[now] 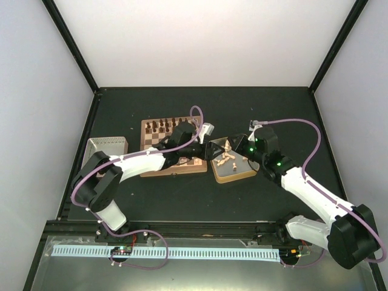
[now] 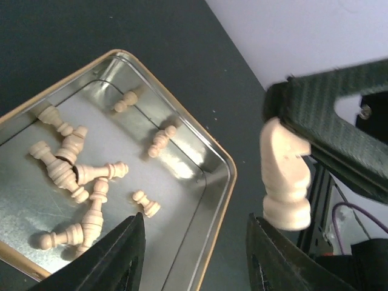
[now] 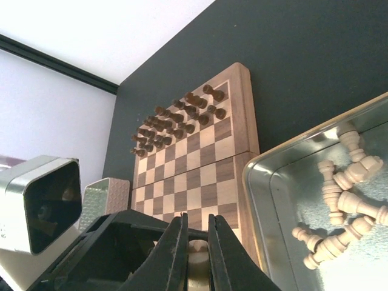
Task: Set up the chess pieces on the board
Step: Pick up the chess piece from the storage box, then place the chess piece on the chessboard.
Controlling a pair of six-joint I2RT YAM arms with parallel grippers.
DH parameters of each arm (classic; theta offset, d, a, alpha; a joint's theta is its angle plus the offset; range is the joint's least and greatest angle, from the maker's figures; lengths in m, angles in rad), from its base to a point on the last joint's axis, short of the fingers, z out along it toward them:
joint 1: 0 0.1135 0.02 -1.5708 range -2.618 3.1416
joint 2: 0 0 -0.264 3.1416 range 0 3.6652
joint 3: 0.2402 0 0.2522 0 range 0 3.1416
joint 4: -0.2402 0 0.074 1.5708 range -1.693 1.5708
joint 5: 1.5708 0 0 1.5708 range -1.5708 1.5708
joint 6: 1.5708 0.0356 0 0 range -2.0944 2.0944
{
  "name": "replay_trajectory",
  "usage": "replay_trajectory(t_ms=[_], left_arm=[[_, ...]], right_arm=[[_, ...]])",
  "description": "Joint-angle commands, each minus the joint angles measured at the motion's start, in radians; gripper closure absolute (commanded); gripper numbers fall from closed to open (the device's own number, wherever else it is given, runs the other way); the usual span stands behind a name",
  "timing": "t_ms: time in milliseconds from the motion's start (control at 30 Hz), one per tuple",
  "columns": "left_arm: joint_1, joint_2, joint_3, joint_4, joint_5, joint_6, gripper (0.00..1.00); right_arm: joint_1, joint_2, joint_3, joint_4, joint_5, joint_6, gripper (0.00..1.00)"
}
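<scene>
While the right gripper is pinching its 2 fingers tight on a pale knight, holding it upright in the air, the left gripper is hanging close by with its jaws spread wide and nothing between them. In the left wrist view the knight is showing just past the near corner of the gold-rimmed tin, above the left gripper's right-hand finger; whether it is touching that finger I cannot tell. The other chess pieces are lying on their sides in a loose heap on the tin's metal floor, with 2 of them apart from the heap nearer the far wall. The board is sitting flat on the dark table, just beside the tin on its left. Dark brown chessmen are standing on the board's 2 far rows. From above, both grippers are meeting over the tin's left edge, the left arm reaching across the board.
</scene>
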Motion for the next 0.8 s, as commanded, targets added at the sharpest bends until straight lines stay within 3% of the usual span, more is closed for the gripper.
replay_trajectory(t_ms=[0,267,433,567,767], left_arm=[[-0.008,-0.061,-0.059,0.153,0.089,-0.014,0.50],[-0.009,-0.064,-0.104,0.294,0.190,-0.044,0.48],[-0.008,-0.060,-0.064,0.247,0.149,-0.039,0.49],[-0.010,-0.045,-0.046,0.222,0.133,-0.035,0.59],[-0.009,-0.063,-0.043,0.199,0.115,0.001,0.81]], right_arm=[[-0.007,-0.018,0.005,0.035,-0.021,0.032,0.89],[-0.007,-0.015,0.019,0.014,-0.036,0.032,0.89],[-0.007,-0.010,0.018,0.030,-0.095,0.031,0.89],[-0.006,-0.018,0.013,0.034,-0.129,0.030,0.89],[-0.006,-0.030,0.010,0.037,-0.185,0.005,0.87]])
